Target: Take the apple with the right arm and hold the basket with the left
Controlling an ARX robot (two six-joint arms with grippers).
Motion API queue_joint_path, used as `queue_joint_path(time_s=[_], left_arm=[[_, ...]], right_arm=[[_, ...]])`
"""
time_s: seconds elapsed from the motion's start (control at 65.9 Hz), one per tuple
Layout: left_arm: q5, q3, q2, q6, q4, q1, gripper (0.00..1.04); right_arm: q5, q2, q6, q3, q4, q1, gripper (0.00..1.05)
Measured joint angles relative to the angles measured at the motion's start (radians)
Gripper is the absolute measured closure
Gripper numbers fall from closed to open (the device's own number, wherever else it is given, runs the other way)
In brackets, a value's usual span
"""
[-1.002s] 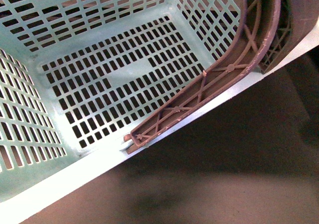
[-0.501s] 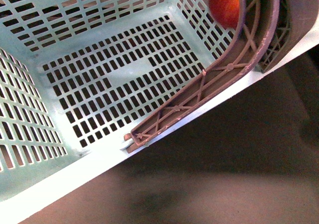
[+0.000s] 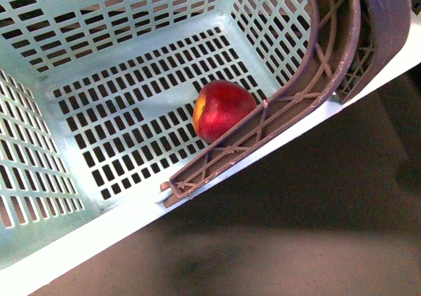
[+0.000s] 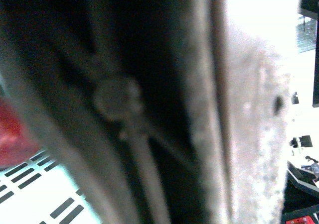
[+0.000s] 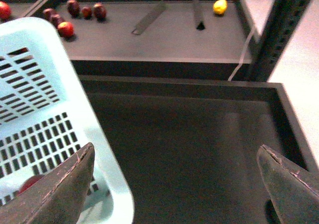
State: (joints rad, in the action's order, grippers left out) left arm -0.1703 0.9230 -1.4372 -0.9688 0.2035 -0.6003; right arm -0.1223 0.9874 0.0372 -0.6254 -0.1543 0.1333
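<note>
In the basket (image 3: 79, 240), down on the slotted aqua floor, sits the apple (image 3: 223, 108). It's glossy red with a yellow-orange patch on one side. It's leaning right up against the folded-down brown handle (image 3: 263, 122) along the near wall, with open floor on its other sides.

The right claw (image 5: 174, 184) is spread wide with nothing in it, and both fingers (image 5: 65, 189) are well apart. It hangs over the dark table (image 5: 189, 134) just outside the basket's rim. From there you only catch a sliver of red through the slots next to one finger.

The left wrist camera is jammed up against the handle and blurry, so I honestly can't tell what the left claw is doing.

Further back there's a lemon (image 5: 220, 6) and some small dark red fruits (image 5: 75, 11), well away from everything.
</note>
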Motion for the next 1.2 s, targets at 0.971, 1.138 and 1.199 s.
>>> queue_joint_path(time_s=[0.971,1.138,1.199], left_arm=[[0.002,0.0,-0.001,0.0,0.0,-0.002,0.91],[0.002,0.0,-0.001,0.0,0.0,-0.002,0.91],[0.002,0.0,-0.001,0.0,0.0,-0.002,0.91]], right_arm=[[0.122,-0.462,-0.034,0.551,-0.289,-0.13,1.03],[0.122,-0.527,-0.034,0.573,-0.245,-0.13,1.03],[0.122,-0.552,-0.034,0.581,-0.228,-0.13,1.03]])
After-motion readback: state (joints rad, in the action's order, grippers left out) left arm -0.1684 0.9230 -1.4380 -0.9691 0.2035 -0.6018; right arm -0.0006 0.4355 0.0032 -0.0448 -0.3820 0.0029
